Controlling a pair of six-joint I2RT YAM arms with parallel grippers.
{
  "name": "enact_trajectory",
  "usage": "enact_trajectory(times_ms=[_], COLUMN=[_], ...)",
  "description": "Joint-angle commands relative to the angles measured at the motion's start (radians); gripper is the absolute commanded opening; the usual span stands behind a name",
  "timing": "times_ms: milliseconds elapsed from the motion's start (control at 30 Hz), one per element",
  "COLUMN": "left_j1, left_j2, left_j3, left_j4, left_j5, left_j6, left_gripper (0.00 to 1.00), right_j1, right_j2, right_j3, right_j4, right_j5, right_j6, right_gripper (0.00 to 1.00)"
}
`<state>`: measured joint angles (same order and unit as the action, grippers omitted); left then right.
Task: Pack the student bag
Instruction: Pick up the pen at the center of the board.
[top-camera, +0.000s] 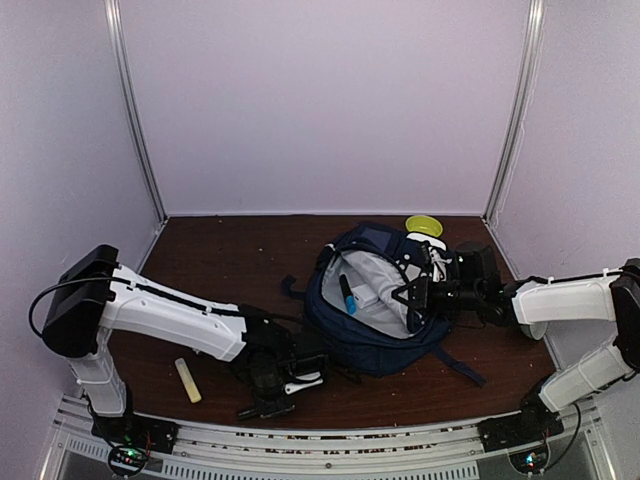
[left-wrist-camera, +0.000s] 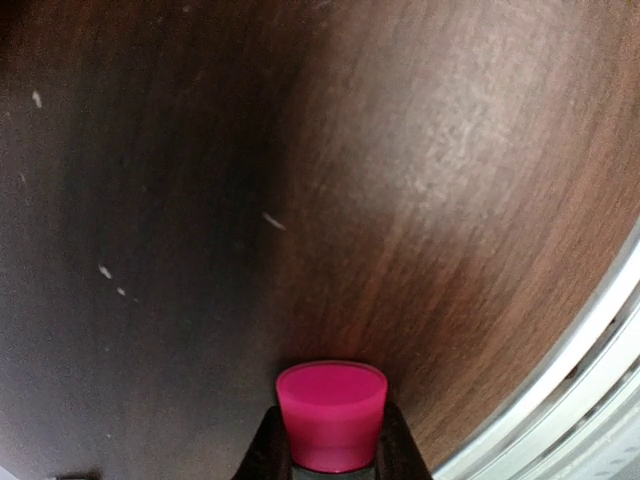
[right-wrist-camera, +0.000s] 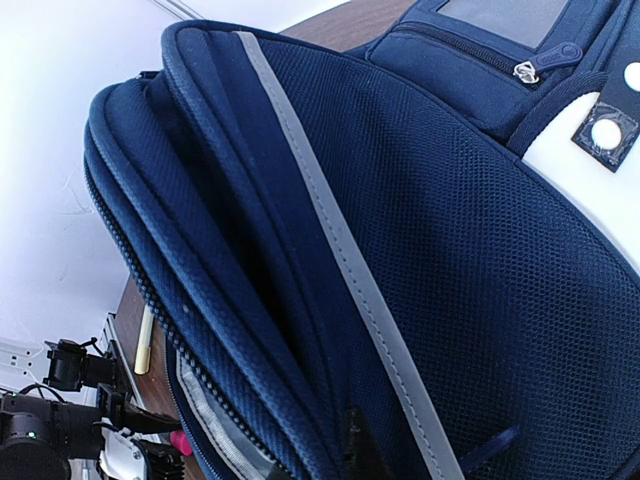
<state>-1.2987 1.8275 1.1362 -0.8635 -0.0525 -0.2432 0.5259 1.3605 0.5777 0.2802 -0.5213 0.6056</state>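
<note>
Pink cap (left-wrist-camera: 332, 412) pinched by left end effector (left-wrist-camera: 332, 447); right end effector (top-camera: 418, 292) at student bag (top-camera: 372, 345), grip unclear.

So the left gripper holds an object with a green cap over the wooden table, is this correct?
Not quite. The cap held in the left gripper is pink, not green, as the left wrist view shows. It is held over the wooden table, as you say.
</note>
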Motion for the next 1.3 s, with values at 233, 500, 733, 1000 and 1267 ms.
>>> enact_trajectory(times_ms=[233,500,733,1000,1267], left_j1=[0.043,0.061,0.076,0.075,0.075], left_j2=[0.053,-0.029,-0.065,-0.077,-0.155], left_j3=[0.137,0.001,-0.064,-0.087,-0.046], left_j4=[0.062,0.116,0.140,0.191,0.183], left_j5=[-0.136,-0.055,0.031,0.034,-0.012], left_j6=[-0.063,-0.060,-0.024,-0.010,-0.009], left_gripper=[0.51,0.78,0.65,0.19,0.02], right_j1=[-0.018,-0.018,-0.018,-0.018,-0.018], right_j2=[0.002,0.002,0.003,0.002,0.001], right_j3=[-0.012,-0.015,-0.012,-0.014,-0.014], right_j4=[-0.020,-0.019,-0.021,-0.021,-0.019], right_j5=[0.027,0.023,0.021,0.021,0.021], right_j6=[0.013,0.011,0.008,0.009,0.008], right_gripper=[0.00,0.00,0.00,0.00,0.00])
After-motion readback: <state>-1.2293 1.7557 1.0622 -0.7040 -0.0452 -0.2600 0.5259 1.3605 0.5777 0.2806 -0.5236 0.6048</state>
